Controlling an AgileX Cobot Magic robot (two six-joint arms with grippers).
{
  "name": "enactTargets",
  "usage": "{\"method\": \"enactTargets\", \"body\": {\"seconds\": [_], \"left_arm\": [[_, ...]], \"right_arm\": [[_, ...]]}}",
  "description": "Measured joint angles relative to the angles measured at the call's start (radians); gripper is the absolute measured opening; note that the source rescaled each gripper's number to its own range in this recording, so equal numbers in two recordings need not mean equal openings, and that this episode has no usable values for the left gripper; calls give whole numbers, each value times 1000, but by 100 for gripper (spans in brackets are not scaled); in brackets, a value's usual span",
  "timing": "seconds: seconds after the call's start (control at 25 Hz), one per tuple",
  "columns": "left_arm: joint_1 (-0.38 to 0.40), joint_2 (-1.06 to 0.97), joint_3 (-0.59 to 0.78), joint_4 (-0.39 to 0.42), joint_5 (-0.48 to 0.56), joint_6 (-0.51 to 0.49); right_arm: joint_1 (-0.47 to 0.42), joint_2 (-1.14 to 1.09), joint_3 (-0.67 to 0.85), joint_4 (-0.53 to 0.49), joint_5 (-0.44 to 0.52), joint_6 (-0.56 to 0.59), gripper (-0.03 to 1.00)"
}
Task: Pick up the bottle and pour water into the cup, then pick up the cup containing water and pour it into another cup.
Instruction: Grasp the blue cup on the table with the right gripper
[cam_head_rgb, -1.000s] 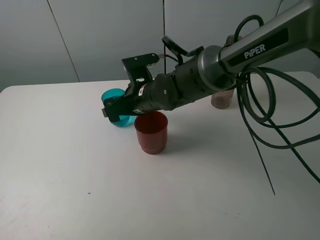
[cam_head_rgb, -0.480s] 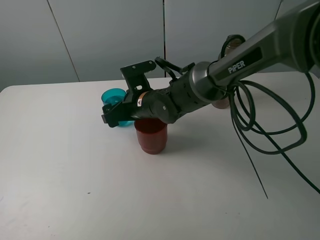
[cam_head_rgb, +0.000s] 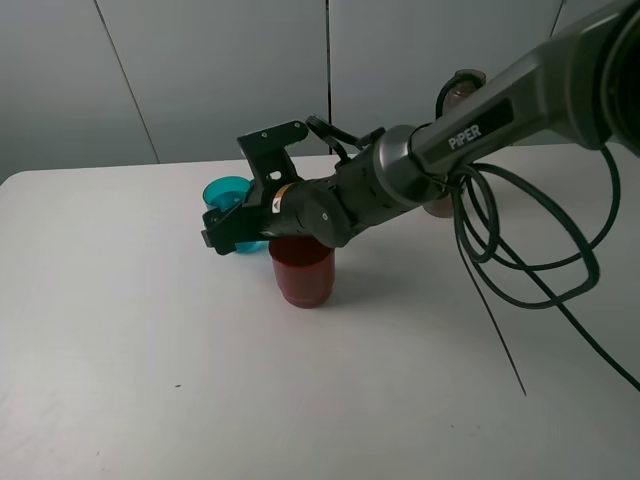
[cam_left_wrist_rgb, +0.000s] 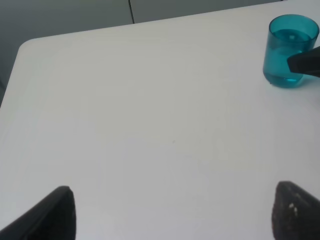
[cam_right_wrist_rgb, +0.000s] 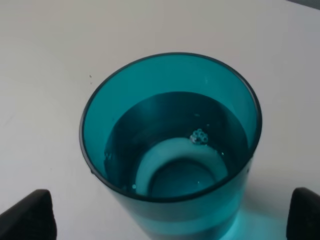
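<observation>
Closing in on the cup (cam_right_wrist_rgb: 170, 145): it stands upright on the table (cam_head_rgb: 150, 330), holding water, so you can judge the bottle pour done. The step in hand is the grasp for the second pour.

The right claw (cam_right_wrist_rgb: 165, 215) is spread wide, one fingertip on each side of the cup and both clear of its wall. Nothing is gripped yet.

Another cup (cam_head_rgb: 303, 270), the red one, stands just beside the teal cup, under the right forearm. The bottle (cam_head_rgb: 441, 206) stands upright behind that arm, well apart from both. The left claw (cam_left_wrist_rgb: 175, 212) hangs wide and empty over bare table.

Next move, as a judgement: you shut squarely on the cup wall, lift it level, carry it the short way to the red rim, then tilt slowly.

Against a second ago: both cups sit where they sat, while the right arm's rear link has come down and the claw has settled slightly lower around the cup.
</observation>
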Motion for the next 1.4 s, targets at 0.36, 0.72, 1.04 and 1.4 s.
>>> {"method": "enactTargets", "body": {"seconds": [0.36,0.72,1.04,1.4], "left_arm": [[0,0,0,3,0,0],[0,0,0,6,0,0],[0,0,0,8,0,0],[0,0,0,8,0,0]], "right_arm": [[6,38,-93,-1,101,-2,100],[6,40,-101,-1,98,-19,100],[6,75,-121,33,98,-69,100],[6,79,-149,88,106,-180,100]]}}
